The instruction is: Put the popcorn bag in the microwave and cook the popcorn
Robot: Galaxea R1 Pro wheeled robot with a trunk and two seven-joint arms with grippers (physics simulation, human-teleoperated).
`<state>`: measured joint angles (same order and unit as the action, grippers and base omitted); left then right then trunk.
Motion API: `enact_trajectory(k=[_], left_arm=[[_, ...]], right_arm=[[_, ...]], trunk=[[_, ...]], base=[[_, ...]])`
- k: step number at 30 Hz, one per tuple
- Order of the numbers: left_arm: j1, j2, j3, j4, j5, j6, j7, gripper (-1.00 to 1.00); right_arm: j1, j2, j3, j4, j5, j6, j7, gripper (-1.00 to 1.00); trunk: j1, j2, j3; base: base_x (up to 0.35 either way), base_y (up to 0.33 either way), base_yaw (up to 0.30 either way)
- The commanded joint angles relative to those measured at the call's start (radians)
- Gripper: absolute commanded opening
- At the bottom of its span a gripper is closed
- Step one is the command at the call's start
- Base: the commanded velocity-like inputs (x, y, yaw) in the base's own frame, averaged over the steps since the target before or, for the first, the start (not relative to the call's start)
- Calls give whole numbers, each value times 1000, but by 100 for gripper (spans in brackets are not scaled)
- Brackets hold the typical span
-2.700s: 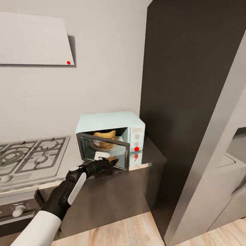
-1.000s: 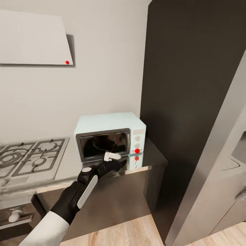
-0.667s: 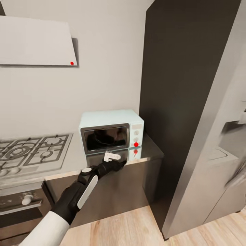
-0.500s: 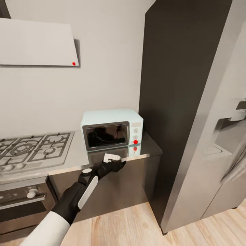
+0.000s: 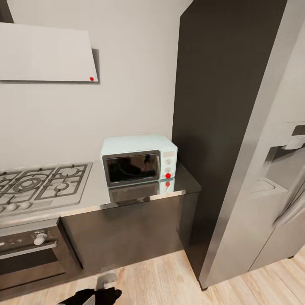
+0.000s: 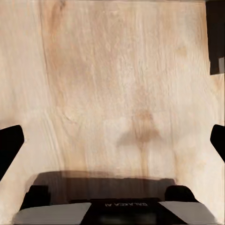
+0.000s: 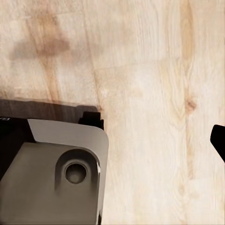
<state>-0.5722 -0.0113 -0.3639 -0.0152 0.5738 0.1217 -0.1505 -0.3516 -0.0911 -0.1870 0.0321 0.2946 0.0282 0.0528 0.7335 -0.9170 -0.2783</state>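
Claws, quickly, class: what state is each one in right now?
Left claw: open, holding nothing.
Right claw: apparently open, one fingertip visible, holding nothing.

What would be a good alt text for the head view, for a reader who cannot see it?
A mint-white microwave, door shut, stands on a steel countertop beside a gas hob. A tall dark cabinet rises at its right, above a wooden floor.

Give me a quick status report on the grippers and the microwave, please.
Left gripper open, empty, pointing at the wood floor. Right gripper: state unclear. Microwave door shut on the countertop. Nothing blocking it.
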Motion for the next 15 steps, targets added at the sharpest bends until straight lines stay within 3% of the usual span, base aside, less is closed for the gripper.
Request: enact_trajectory(k=[1,3,5,7,9,10,15], left_arm=[[43,2,-6,5,13,-1,0,100],[172,5,-6,12,21,-9,3,100],[249,9,-5,14,39,-12,5,100],[307,17,-6,15,94,-13,6,100],[324,21,-6,15,140,-20,9,100],[334,40,-6,15,167,-104,15,100],[339,44,-6,15,172,-148,17,100]], right_arm=[[-1,-1,-8,1,9,1,2,100],[-1,1,-8,2,9,1,3,100],[-1,2,-8,2,9,2,3,100],[-1,2,-8,2,9,4,3,100],[-1,1,-8,2,9,5,2,100],[-1,4,-8,2,10,8,4,100],[-1,-1,-9,2,9,9,3,100]], trunk=[[0,-1,-1],[0,-1,-1],[0,-1,-1],[0,-1,-1],[0,-1,-1],[0,-1,-1],[0,-1,-1]], base=[[0,0,0],[0,0,0],[0,0,0],[0,0,0],[0,0,0],[0,0,0],[0,0,126]])
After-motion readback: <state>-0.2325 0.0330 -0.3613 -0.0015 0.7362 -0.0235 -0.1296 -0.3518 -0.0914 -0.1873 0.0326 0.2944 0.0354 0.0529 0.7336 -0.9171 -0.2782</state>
